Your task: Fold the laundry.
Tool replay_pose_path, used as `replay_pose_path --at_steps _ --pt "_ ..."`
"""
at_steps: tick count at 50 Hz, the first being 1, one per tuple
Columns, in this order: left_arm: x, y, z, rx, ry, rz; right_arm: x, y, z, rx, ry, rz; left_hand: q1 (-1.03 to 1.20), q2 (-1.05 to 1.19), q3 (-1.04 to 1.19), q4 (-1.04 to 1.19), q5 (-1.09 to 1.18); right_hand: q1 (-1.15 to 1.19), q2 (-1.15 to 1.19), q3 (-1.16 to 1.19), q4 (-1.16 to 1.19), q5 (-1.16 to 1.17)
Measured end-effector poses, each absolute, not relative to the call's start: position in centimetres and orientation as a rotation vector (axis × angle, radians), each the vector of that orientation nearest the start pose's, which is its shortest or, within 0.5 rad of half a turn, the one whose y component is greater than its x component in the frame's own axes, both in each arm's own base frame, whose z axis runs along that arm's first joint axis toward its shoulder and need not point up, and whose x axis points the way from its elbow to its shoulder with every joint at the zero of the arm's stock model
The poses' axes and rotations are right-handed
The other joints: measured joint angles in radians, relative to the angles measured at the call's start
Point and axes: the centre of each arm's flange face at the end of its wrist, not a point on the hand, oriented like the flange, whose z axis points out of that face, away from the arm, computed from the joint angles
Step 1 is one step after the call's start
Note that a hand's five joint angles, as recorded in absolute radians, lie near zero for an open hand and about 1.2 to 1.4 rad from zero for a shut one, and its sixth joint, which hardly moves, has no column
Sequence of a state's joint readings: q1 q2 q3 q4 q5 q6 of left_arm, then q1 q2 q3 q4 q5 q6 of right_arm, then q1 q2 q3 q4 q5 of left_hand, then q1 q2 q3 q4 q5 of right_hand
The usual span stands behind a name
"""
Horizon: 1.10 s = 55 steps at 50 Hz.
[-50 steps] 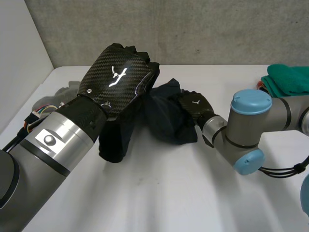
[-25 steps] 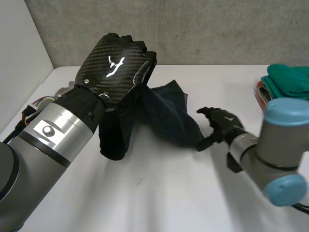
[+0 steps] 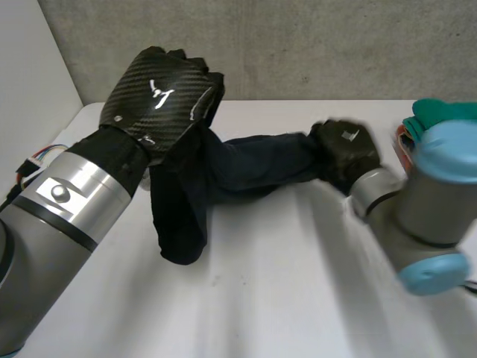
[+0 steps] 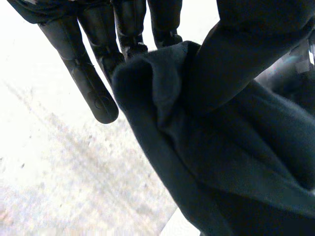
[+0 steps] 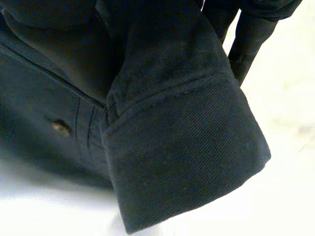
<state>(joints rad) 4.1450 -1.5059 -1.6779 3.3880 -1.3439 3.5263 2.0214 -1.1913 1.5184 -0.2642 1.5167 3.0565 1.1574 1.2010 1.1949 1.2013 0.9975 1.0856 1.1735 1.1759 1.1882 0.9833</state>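
While left hand (image 3: 160,93) pinches dark shirt (image 3: 246,168) aloft, right hand (image 3: 346,149) clutches its cuff (image 5: 187,162), shirt stretched between

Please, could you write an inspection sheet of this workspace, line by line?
surface: white table.
job's things: dark shirt stretched between both hands, one part hanging towards the table; cuff and button visible.
clutter: green cloth at the table's right edge.
hands: left hand up high, shut on the shirt's body; right hand shut on the sleeve near the cuff.
cables: nothing seen on the table.
surroundings: grey wall behind, white panel at left.
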Motion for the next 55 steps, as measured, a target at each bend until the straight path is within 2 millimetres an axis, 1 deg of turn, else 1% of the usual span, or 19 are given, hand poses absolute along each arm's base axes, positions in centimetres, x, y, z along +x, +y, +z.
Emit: replay_pose_path --at_steps 1,2,4,7,13,17,20,23,26,30,32,34,35,40,44,46,49,53,55 --pt "-28.6 -17.4 32.1 1.250 1.814 -2.606 27.8 -27.7 23.6 -0.723 2.004 -2.005 0.000 0.000 0.000 0.000 0.000 0.000 0.000 0.000 0.000 0.000" --pt "-28.5 -17.4 32.1 1.245 1.823 -2.596 27.7 -27.6 23.9 -0.747 2.004 -2.017 0.000 0.000 0.000 0.000 0.000 0.000 0.000 0.000 0.000 0.000" --pt "-27.7 -17.5 32.1 1.226 1.867 -2.548 26.3 -26.5 26.4 -0.971 2.007 -2.101 0.000 0.000 0.000 0.000 0.000 0.000 0.000 0.000 0.000 0.000" --pt "-26.9 -17.8 32.0 1.207 1.924 -2.485 25.3 -25.0 28.8 -1.155 2.016 -2.128 0.000 0.000 0.000 0.000 0.000 0.000 0.000 0.000 0.000 0.000" --pt "-25.4 -19.1 30.7 1.174 2.071 -2.325 24.1 -22.3 32.3 -1.339 2.068 -2.047 0.000 0.000 0.000 0.000 0.000 0.000 0.000 0.007 0.009 0.000" --pt "-25.5 -20.4 28.4 1.193 2.189 -2.198 23.8 -21.8 32.5 -1.365 2.115 -1.964 0.000 0.000 0.000 0.000 0.000 0.000 0.000 0.012 0.010 0.000" --pt "-26.1 -21.7 26.6 1.215 2.253 -2.125 23.9 -22.3 31.5 -1.382 2.159 -1.895 0.000 0.000 0.000 0.000 0.000 0.000 0.000 0.012 0.010 0.000" --pt "-27.2 -24.2 24.8 1.227 2.289 -2.079 24.5 -24.1 29.2 -1.414 2.218 -1.802 0.000 0.000 0.000 0.000 0.000 0.000 0.000 0.012 0.010 0.000" --pt "-28.4 -27.2 24.4 1.210 2.250 -2.121 25.3 -26.1 28.0 -1.418 2.235 -1.787 0.000 0.000 0.001 0.000 0.000 0.000 0.000 0.012 0.010 0.000" --pt "-30.2 -31.4 26.1 1.152 2.068 -2.303 26.7 -29.6 28.2 -1.346 2.187 -1.916 0.000 0.000 0.001 0.001 0.000 0.000 0.000 0.012 0.010 0.000" --pt "-31.2 -34.0 29.2 1.073 1.830 -2.494 27.6 -32.0 29.7 -1.229 2.083 -2.103 0.000 0.001 0.001 0.001 0.000 0.000 0.000 0.012 0.010 0.000" --pt "-31.6 -35.4 31.8 0.997 1.633 -2.625 28.2 -33.6 31.5 -1.106 1.959 -2.273 0.000 0.001 0.001 0.003 0.000 0.000 0.000 0.012 0.010 0.000" --pt "-31.8 -36.2 34.1 0.925 1.462 -2.722 28.6 -34.7 33.1 -0.996 1.836 -2.406 0.000 0.001 0.001 0.003 0.000 0.000 0.000 0.012 0.010 0.000" --pt "-31.4 -36.8 40.8 0.683 0.961 -2.937 29.0 -36.4 38.7 -0.648 1.370 -2.739 0.000 0.001 0.001 0.003 0.000 0.000 0.000 0.013 0.010 0.000" --pt "-31.0 -36.3 42.8 0.592 0.789 -2.988 29.1 -36.4 40.7 -0.513 1.146 -2.829 0.000 0.001 0.001 0.003 0.000 0.000 0.000 0.013 0.010 0.000" --pt "-30.9 -36.2 42.7 0.586 0.780 -2.991 29.3 -36.4 40.6 -0.502 1.124 -2.829 0.000 0.001 0.001 0.003 0.000 0.000 0.000 0.013 0.010 0.000" --pt "-31.0 -36.3 40.9 0.622 0.856 -2.969 29.8 -36.8 38.8 -0.536 1.189 -2.780 0.000 0.001 0.001 0.003 0.003 0.000 0.000 0.017 0.010 0.000" --pt "-31.2 -36.4 37.5 0.692 1.005 -2.920 30.5 -37.4 35.5 -0.621 1.329 -2.680 0.000 0.001 0.001 0.003 0.006 0.000 0.000 0.019 0.011 0.000" --pt "-31.4 -36.4 35.1 0.738 1.105 -2.883 30.9 -37.8 33.0 -0.677 1.423 -2.605 0.000 0.001 0.001 0.003 0.006 0.000 0.000 0.019 0.011 0.000"
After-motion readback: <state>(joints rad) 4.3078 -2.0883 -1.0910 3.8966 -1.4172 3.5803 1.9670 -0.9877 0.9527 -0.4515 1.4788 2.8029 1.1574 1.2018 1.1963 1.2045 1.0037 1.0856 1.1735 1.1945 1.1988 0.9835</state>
